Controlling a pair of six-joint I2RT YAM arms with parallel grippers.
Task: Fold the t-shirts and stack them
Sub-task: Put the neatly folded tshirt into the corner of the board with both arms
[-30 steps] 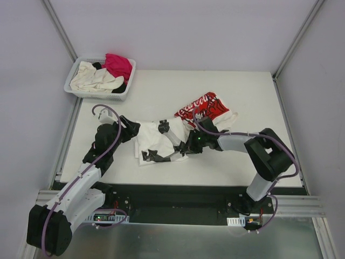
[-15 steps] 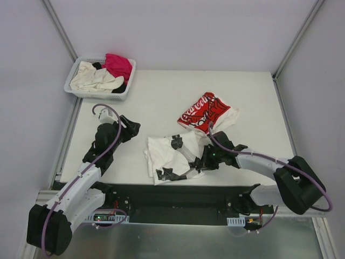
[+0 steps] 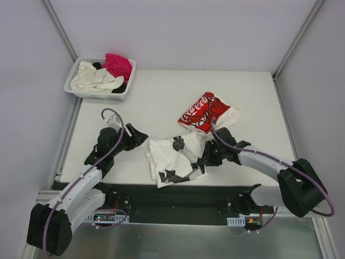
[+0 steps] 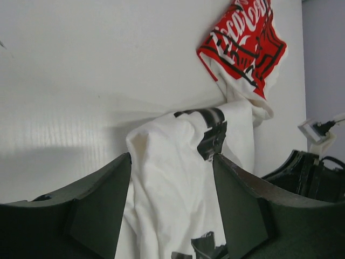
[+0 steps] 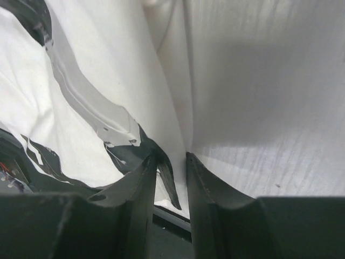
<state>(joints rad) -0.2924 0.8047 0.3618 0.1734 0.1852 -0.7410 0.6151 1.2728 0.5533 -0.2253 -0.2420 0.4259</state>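
Quick notes from my seat at the remote station. The white shirt with black print [image 3: 172, 159] is lying rumpled at about 6 o'clock on the table [image 3: 156, 97], close to the near edge. The red Coca-Cola shirt [image 3: 206, 111] is bunched up at its 1 o'clock, and the two look like they touch. The rest of the shirts [image 3: 102, 73] are heaped in the basket [image 3: 75, 91] way out at 10 o'clock.

Handling-wise I'd expect light, floppy cloth. It'll sag and drag rather than hold a shape, and a pinch in the middle would just lift a bump. I'd go for hems, shoulders or a fold edge, ideally two corners at once.

The left end effector [image 3: 141, 137] sits at the shirt's 9 o'clock, just off the cloth. Its fingers are spread wide with nothing in them, the arm is stretched low and it points toward 3 o'clock. The right end effector [image 3: 204, 159] is at the shirt's 3 o'clock edge, forearm low over the table and pointing back toward 9. Its fingers are only a narrow slit apart, right over the hem. It doesn't look like any cloth is pinched, but that's my read, not a sure thing.
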